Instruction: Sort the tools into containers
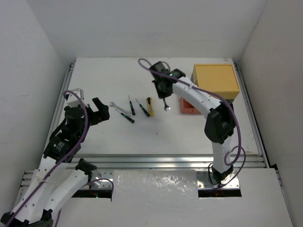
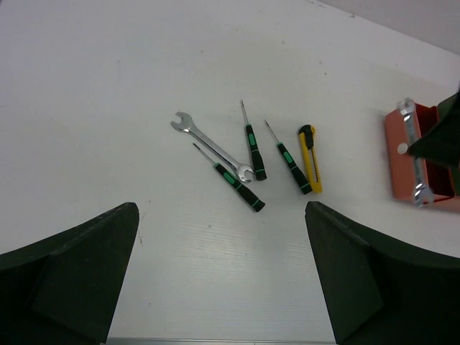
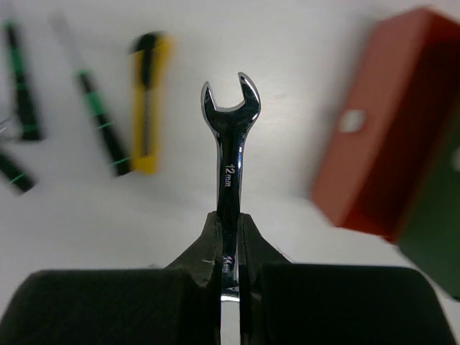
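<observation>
My right gripper (image 1: 165, 94) is shut on a silver wrench (image 3: 230, 136), held above the table just left of the red-orange drawer (image 3: 374, 144) that sticks out of the stacked containers (image 1: 215, 80). The wrench also shows in the top view (image 1: 165, 105). A second silver wrench (image 2: 210, 144), three black-and-green screwdrivers (image 2: 252, 147) and a yellow-and-black utility knife (image 2: 310, 156) lie in a row on the table; the row shows in the top view around the knife (image 1: 150, 106). My left gripper (image 2: 219, 287) is open and empty, hovering near the table's left side, short of the tools.
The containers have a yellow box (image 1: 216, 78) on top and a dark green one (image 3: 438, 223) under it. White walls enclose the table (image 1: 142, 137). A metal rail (image 1: 165, 161) runs along the near edge.
</observation>
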Available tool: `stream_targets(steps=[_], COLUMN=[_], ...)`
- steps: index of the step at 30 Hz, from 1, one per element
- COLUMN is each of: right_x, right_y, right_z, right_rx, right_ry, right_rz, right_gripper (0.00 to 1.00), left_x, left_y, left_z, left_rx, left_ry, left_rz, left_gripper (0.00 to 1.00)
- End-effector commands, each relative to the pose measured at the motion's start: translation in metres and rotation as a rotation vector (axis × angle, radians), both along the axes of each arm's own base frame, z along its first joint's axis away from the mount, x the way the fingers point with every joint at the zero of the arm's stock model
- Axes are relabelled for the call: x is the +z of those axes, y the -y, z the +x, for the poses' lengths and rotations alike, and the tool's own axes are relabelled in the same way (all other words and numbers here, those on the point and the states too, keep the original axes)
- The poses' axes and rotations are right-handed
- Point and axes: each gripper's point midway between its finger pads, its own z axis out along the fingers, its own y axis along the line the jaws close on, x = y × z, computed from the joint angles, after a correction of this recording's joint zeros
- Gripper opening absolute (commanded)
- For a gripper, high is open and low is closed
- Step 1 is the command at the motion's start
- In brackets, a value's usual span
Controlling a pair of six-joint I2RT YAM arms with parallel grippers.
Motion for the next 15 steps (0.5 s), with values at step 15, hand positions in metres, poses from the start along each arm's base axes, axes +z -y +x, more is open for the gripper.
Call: stream_targets(steps=[15], right_x=[0.000], right_y=[0.167], right_z=[0.087], right_rx=[-0.314], right_ry=[0.063], right_rz=[-0.292], right_gripper=[0.00], left_x=[0.009], left_y=[0.005], left_z=[0.006], left_rx=[-0.017], left_ry=[0.035], left_rz=[-0.004], left_gripper=[1.00])
